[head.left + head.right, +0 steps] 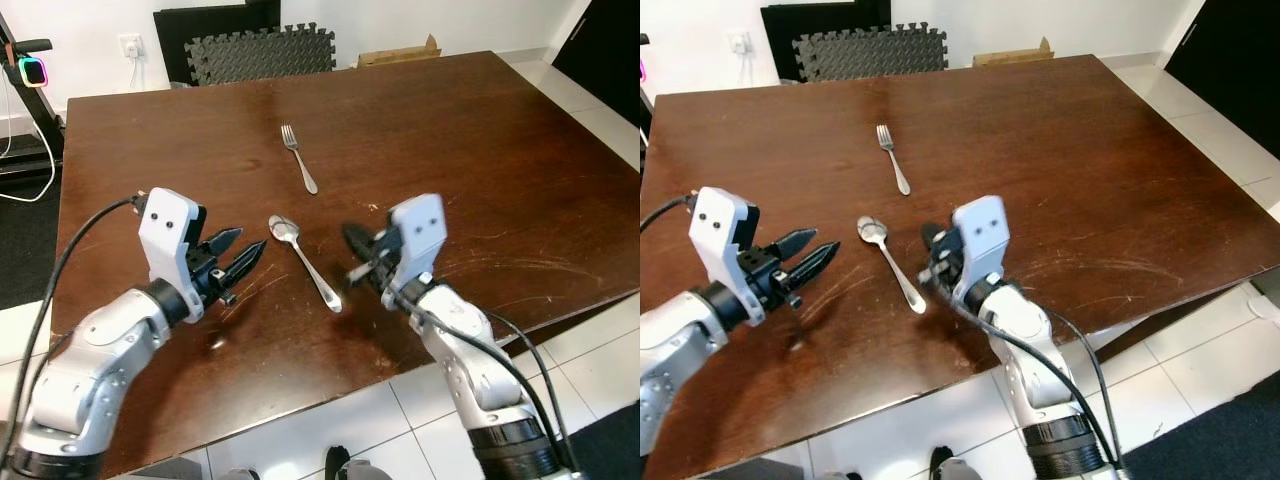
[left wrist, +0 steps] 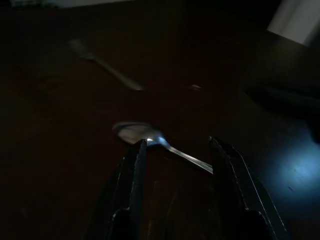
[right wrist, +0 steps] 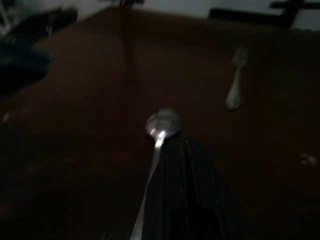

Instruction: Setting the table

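Spoon (image 1: 303, 254) lies on table (image 1: 480, 140) between spread left tool (image 1: 238, 254) and clenched, empty right tool (image 1: 352, 250)

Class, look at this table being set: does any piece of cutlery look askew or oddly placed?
Yes. The spoon lies slanted near the table centre, and the fork lies apart beyond it, neither lined up as a place setting.

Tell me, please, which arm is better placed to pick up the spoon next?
Probably the left. The left gripper is open and points at the spoon, beside its bowl. The right gripper is shut, beside the handle, so it must open first.
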`<state>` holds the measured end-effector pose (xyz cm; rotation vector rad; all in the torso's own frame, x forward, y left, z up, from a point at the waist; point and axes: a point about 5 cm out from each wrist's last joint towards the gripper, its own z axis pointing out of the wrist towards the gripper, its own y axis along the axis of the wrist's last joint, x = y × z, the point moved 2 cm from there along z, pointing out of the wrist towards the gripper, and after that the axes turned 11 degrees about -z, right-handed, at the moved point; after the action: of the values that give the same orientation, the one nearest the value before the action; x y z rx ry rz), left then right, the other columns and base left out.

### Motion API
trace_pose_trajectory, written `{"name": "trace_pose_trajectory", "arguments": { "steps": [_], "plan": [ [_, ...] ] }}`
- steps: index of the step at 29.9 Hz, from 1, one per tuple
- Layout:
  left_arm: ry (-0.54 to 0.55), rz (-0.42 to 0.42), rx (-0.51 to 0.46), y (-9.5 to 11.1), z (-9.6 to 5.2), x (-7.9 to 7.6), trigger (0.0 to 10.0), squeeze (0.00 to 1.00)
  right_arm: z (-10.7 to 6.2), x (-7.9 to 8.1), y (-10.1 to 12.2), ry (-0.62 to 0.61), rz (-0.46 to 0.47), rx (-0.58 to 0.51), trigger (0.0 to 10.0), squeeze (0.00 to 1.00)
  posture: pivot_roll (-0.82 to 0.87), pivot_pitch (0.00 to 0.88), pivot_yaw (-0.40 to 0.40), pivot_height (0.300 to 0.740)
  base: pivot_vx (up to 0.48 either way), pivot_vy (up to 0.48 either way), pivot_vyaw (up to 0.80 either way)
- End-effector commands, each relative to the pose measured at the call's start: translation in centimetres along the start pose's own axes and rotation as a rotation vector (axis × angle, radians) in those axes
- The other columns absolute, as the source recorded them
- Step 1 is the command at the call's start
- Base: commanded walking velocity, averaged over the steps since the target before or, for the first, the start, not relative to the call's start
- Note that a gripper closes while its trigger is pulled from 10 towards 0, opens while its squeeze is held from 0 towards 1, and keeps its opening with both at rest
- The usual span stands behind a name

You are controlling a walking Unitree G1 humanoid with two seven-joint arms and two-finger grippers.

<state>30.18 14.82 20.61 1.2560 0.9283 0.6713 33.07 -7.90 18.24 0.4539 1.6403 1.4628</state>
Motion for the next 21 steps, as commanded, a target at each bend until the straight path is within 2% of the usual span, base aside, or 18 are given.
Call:
{"name": "trace_pose_trajectory", "arguments": {
  "steps": [1,3,4,9,13,14,19,21],
  "plan": [
    [0.063,-0.026,0.023,-0.8,-0.1,0.4,10.0,0.0,0.4,0.8,-1.2,0.04,-0.042,0.061,10.0,0.0,0.04,0.168,0.007,0.74,0.0,0.0,0.0],
    [0.084,-0.028,0.022,-0.8,-0.1,0.4,10.0,0.0,1.1,1.0,-1.3,0.06,-0.046,0.065,10.0,0.0,0.04,0.174,0.007,0.74,0.0,0.0,0.0],
    [0.086,-0.024,0.02,-0.7,-0.2,0.3,10.0,0.0,1.8,1.1,-1.2,0.067,-0.025,0.067,10.0,1.0,0.05,0.177,0.009,0.74,0.0,0.0,0.0],
    [0.097,-0.006,0.018,-0.4,-0.7,0.3,10.0,0.0,4.6,1.8,-1.7,0.117,0.029,0.131,10.0,1.0,0.07,0.194,0.005,0.74,0.0,0.0,0.0],
    [0.107,-0.002,0.016,-0.2,-0.9,0.3,10.0,0.0,5.3,1.6,-1.8,0.098,0.052,0.152,10.0,1.0,0.08,0.196,0.003,0.74,0.0,0.0,0.0],
    [0.117,0.0,0.013,-0.1,-1.1,0.4,10.0,0.0,5.7,1.3,-1.9,0.093,0.056,0.167,10.0,0.0,0.09,0.201,0.001,0.74,0.0,0.0,0.0],
    [0.138,0.0,0.011,0.1,-1.4,0.6,10.0,0.0,6.1,1.1,-2.4,0.107,0.053,0.207,10.0,0.0,0.1,0.206,0.0,0.74,0.0,0.0,0.0],
    [0.151,0.002,0.011,0.2,-1.6,0.7,10.0,0.0,6.2,0.8,-3.4,0.109,0.03,0.272,10.0,0.0,0.11,0.209,0.0,0.74,0.0,0.0,0.0]
  ]
}}
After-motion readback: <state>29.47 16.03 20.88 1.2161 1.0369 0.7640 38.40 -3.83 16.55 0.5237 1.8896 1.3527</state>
